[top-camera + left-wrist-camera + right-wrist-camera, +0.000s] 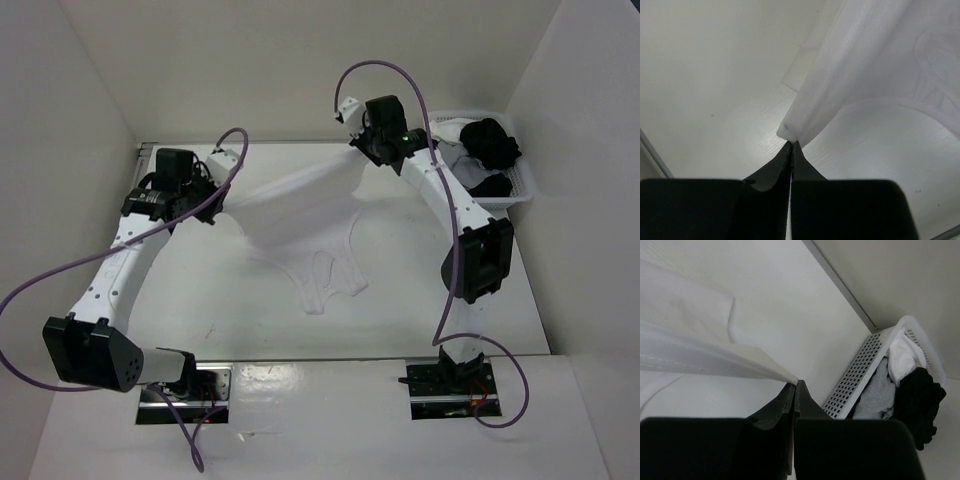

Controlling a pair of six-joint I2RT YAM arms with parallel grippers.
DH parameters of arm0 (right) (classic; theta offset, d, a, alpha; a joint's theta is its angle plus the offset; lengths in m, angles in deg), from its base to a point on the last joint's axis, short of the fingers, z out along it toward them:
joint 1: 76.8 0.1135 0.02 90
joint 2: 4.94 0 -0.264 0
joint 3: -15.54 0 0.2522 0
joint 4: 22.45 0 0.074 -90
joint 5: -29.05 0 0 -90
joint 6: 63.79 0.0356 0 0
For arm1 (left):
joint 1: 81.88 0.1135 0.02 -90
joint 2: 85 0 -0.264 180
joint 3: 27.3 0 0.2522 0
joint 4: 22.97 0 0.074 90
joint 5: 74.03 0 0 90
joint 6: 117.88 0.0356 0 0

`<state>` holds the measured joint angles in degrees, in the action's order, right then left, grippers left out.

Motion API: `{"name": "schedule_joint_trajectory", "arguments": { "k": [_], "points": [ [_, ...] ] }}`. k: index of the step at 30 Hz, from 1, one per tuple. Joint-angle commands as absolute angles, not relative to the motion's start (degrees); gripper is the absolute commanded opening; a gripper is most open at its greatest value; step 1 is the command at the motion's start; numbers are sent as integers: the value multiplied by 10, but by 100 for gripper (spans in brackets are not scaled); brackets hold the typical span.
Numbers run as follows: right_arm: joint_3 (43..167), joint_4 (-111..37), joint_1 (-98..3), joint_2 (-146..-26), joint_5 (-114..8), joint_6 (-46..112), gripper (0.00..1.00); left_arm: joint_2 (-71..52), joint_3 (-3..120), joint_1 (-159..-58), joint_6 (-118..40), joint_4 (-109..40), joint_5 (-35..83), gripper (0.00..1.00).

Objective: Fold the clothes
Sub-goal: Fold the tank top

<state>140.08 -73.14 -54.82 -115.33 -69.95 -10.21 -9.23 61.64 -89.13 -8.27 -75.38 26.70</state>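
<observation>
The clothes (300, 215), one thin white garment, hang stretched above the table between my two grippers, with the lower part draping onto the tabletop. My left gripper (215, 195) is shut on one corner of the clothes (805, 107), the fabric pinched at the tips of my left gripper (791, 144). Just right of centre, my right gripper (358, 150) is shut on the opposite corner. In the right wrist view the clothes (695, 355) run taut leftwards from my right gripper (795, 384).
A white lattice basket (520, 190) stands at the back right, holding black, grey and white garments (912, 390). White walls enclose the table on three sides. Purple cables loop over both arms.
</observation>
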Motion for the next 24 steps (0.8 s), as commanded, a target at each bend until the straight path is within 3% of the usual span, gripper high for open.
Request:
{"name": "schedule_joint_trajectory", "arguments": {
  "k": [1, 24],
  "points": [
    [1365, -701, -546, -1096, -709, -112, 0, -114, 613, -891, -69, -757, 276, 0],
    [1207, -672, -541, -986, -697, -125, 0, -148, 576, -908, -53, -789, 274, 0]
  ]
}}
